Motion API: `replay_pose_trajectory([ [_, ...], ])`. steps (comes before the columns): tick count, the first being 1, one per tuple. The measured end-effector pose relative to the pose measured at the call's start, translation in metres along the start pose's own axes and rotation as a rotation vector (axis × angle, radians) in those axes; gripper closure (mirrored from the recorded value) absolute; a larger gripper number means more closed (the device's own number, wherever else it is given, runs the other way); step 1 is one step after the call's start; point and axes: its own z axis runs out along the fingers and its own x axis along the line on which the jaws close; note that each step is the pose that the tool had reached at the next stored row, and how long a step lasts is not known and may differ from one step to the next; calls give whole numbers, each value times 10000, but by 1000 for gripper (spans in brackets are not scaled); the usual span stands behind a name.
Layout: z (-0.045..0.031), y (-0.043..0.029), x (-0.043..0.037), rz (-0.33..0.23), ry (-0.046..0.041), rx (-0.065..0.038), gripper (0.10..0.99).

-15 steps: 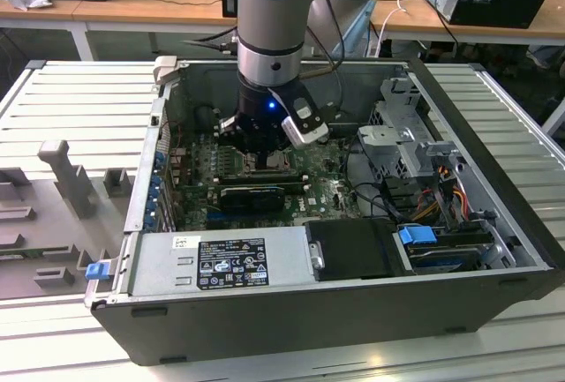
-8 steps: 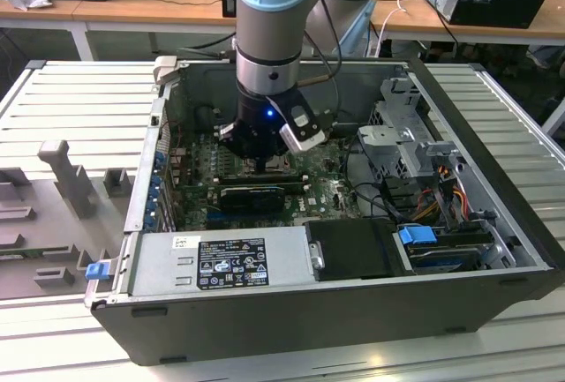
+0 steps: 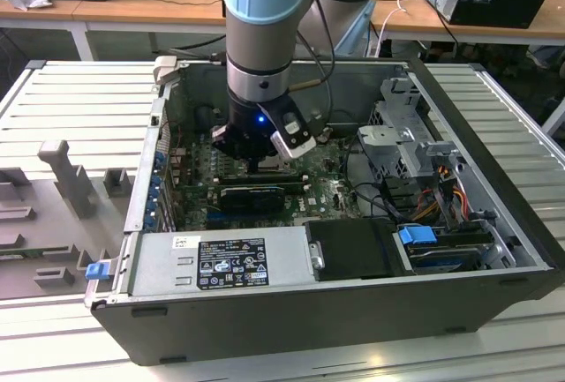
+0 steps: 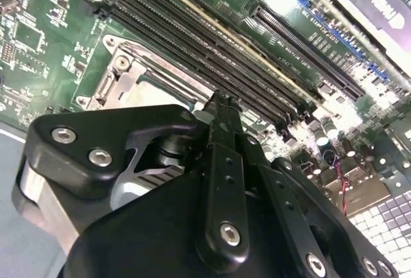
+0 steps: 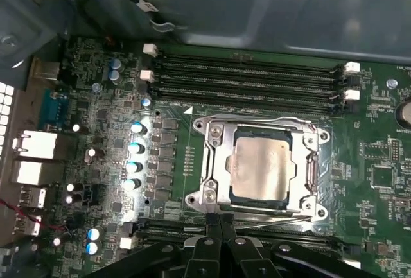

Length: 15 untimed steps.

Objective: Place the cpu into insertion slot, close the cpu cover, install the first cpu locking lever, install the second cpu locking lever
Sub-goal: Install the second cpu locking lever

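Note:
In the first wrist view the cpu point(image 5: 260, 165), a pale silver square, lies in its socket on the green motherboard point(image 5: 366, 182). The grey cpu cover point(image 5: 215, 162) lies flat around it as a frame. A thin wire locking lever point(image 5: 276, 221) runs along the socket edge nearest my gripper point(image 5: 218, 221). The black fingers are shut together, with their tips at that edge beside the lever's end. In the second wrist view the shut gripper point(image 4: 221, 101) points at the socket's metal frame point(image 4: 128, 76). The exterior view shows the gripper point(image 3: 256, 166) low inside the open computer case point(image 3: 494, 170).
Black memory slots point(image 5: 250, 79) run along the socket's far side. A row of capacitors point(image 5: 136, 146) stands beside it. In the exterior view a power supply point(image 3: 221, 263) sits at the case's front, and a drive cage point(image 3: 406, 135) and cables point(image 3: 441, 188) are at the exterior view's right.

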Motion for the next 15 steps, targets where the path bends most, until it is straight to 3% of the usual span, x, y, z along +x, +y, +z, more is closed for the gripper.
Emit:
replay_pose_trajectory([
  [7, 26, -119, 99, -87, -49, -678, 980],
  [15, 72, -207, 134, -128, -81, -1099, 980],
])
